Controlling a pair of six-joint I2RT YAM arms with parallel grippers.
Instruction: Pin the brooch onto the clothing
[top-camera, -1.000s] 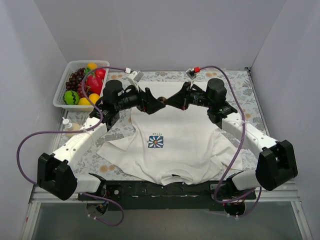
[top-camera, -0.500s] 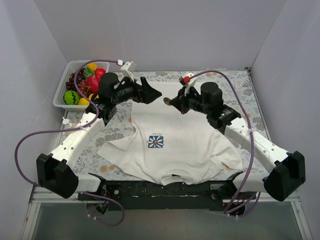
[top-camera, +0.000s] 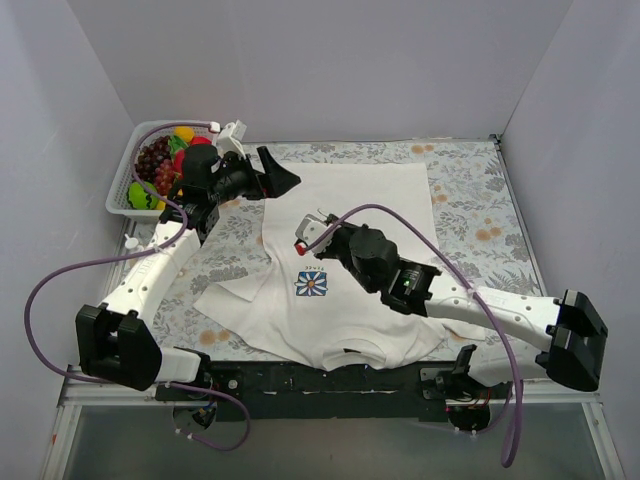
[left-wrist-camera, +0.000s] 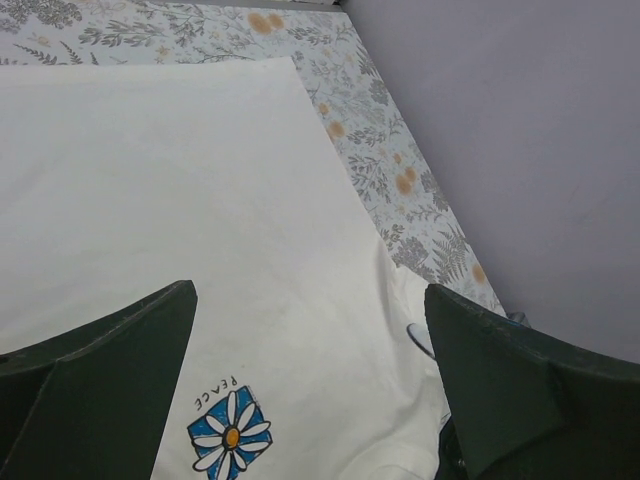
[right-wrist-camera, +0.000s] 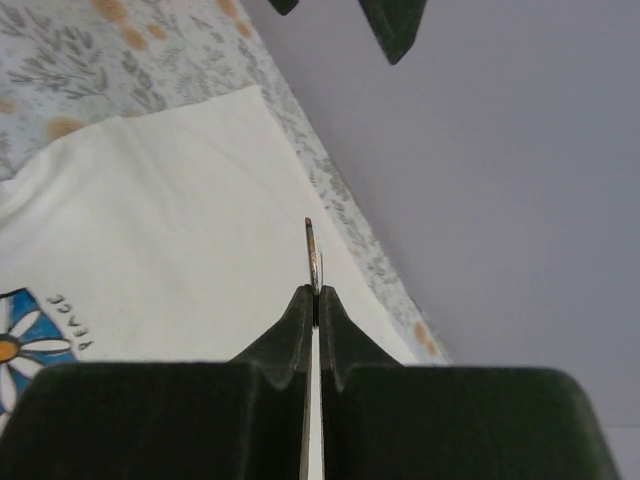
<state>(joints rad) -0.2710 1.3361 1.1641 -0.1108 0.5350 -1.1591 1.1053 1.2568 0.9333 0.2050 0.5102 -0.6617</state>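
The white T-shirt (top-camera: 350, 215) lies flat, neck toward the near edge, with its blue-and-white flower print (top-camera: 311, 284) at the chest. My right gripper (top-camera: 304, 241) hovers high above the shirt, beyond the print, shut on the brooch. In the right wrist view the brooch (right-wrist-camera: 312, 252) shows edge-on, sticking up from the closed fingertips (right-wrist-camera: 300, 305), with its pin wire beside it. It is too small to make out in the top view. My left gripper (top-camera: 283, 181) is open and empty over the shirt's far left hem; the left wrist view (left-wrist-camera: 308, 292) shows its jaws wide apart.
A white basket (top-camera: 124, 180) of toy fruit stands at the far left corner. A small bottle (top-camera: 130, 244) stands by the left arm. The floral cloth (top-camera: 480, 200) covers the table, with grey walls on three sides. The left fingers (right-wrist-camera: 392, 25) show atop the right wrist view.
The two grippers met at the shirt's far hem, then parted. The left opened and drew back to the far left. The right turned the brooch nearly in place, still high above the shirt.
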